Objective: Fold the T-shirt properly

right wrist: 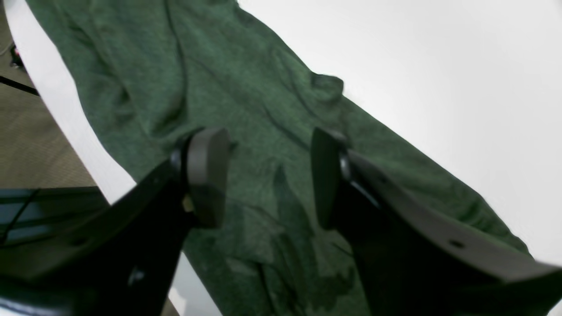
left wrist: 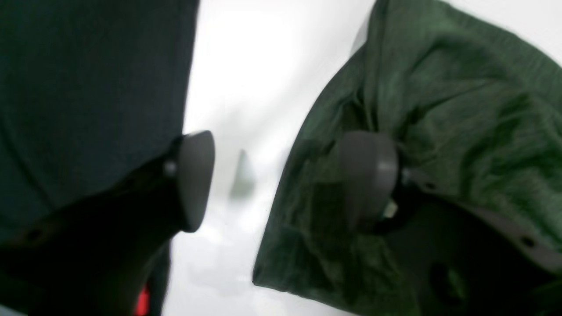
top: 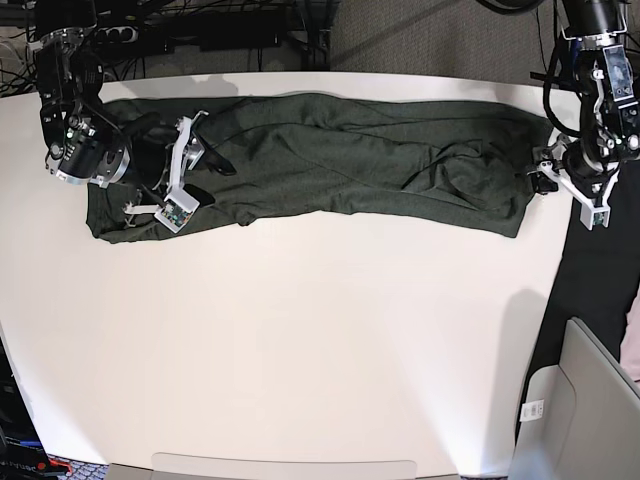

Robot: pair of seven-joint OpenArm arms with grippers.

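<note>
The dark olive-green T-shirt (top: 340, 160) lies spread in a long wrinkled band across the far part of the white table (top: 300, 350). My right gripper (top: 212, 146) hovers over the shirt's left part, open and empty. In the right wrist view the gripper (right wrist: 265, 180) has its fingers apart over the fabric (right wrist: 228, 87). My left gripper (top: 540, 175) is at the shirt's right end by the table edge. In the left wrist view the gripper (left wrist: 281, 180) is open. One fingertip (left wrist: 369, 175) lies over the bunched shirt edge (left wrist: 452, 109), and bare table shows between the fingers.
The table's right edge (top: 545, 300) is close to my left gripper, with dark floor beyond it. A grey bin (top: 590, 410) stands at the lower right off the table. Cables and dark gear (top: 220, 30) run behind the far edge.
</note>
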